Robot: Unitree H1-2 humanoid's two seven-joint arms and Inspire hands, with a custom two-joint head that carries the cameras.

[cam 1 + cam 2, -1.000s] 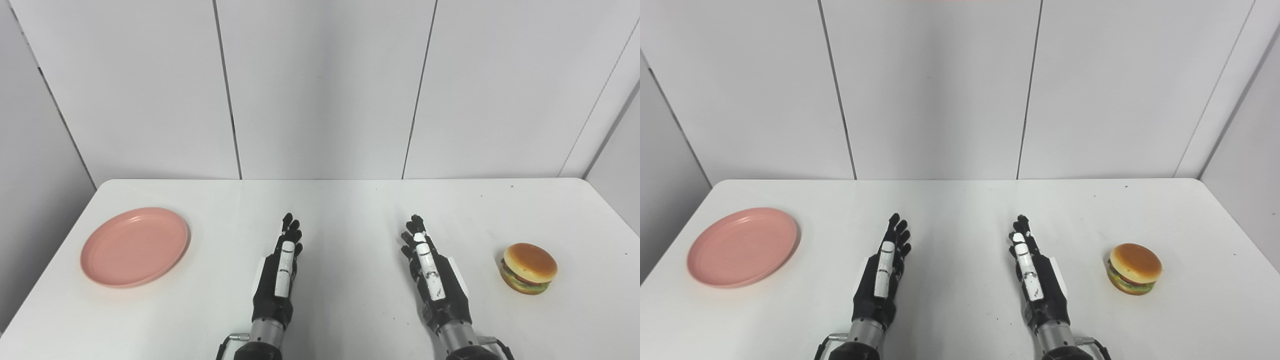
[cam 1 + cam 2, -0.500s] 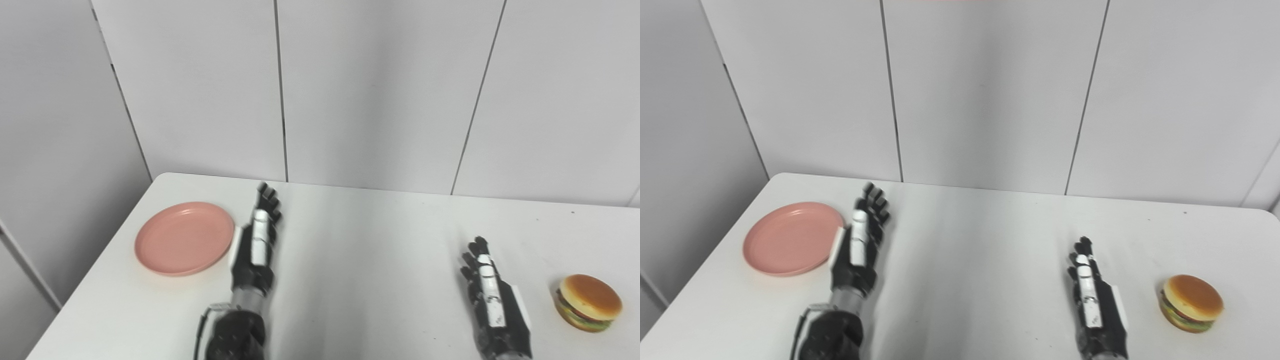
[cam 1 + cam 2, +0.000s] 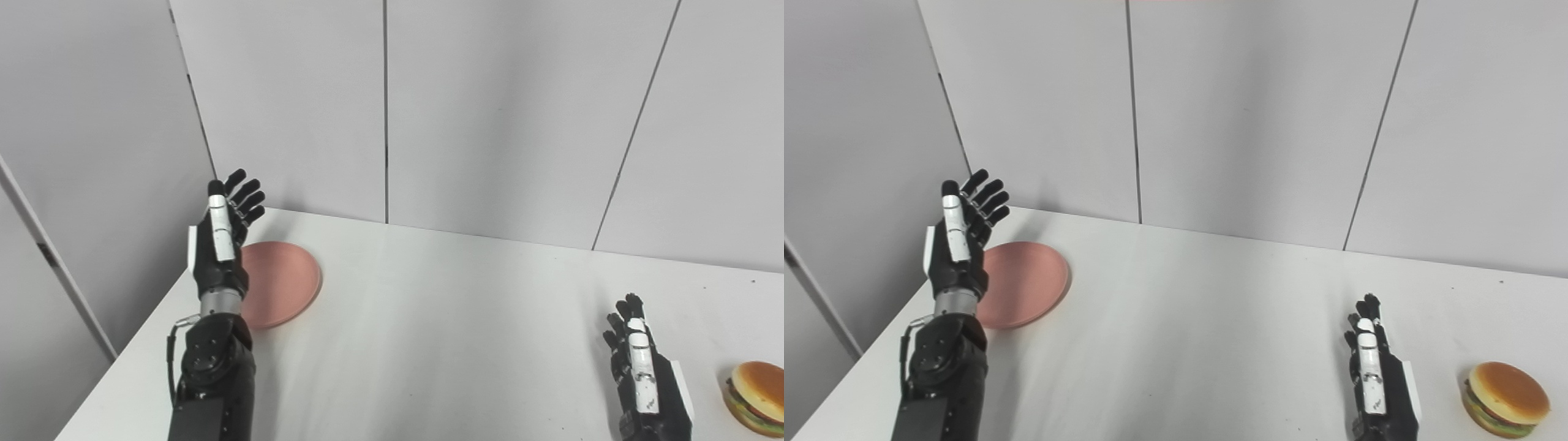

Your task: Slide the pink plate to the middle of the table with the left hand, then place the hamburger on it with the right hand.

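The pink plate [image 3: 278, 282] lies flat near the table's far left corner. My left hand [image 3: 222, 236] is raised above the plate's left side, open, fingers spread and pointing up, and it covers part of the plate's left rim. The hamburger [image 3: 1505, 398] sits on the table at the lower right. Just left of the hamburger, my right hand [image 3: 1373, 373] rests low over the table, open with fingers stretched forward, a clear gap between it and the bun. Neither hand holds anything.
The white table [image 3: 453, 318] stretches between the plate and the hamburger. Grey wall panels [image 3: 490, 110] stand right behind the table's far edge and along its left side.
The camera has turned left, shifting the whole scene right. My left hand rose from the table and swung left to above the plate's left side. The right hand stayed low beside the hamburger.
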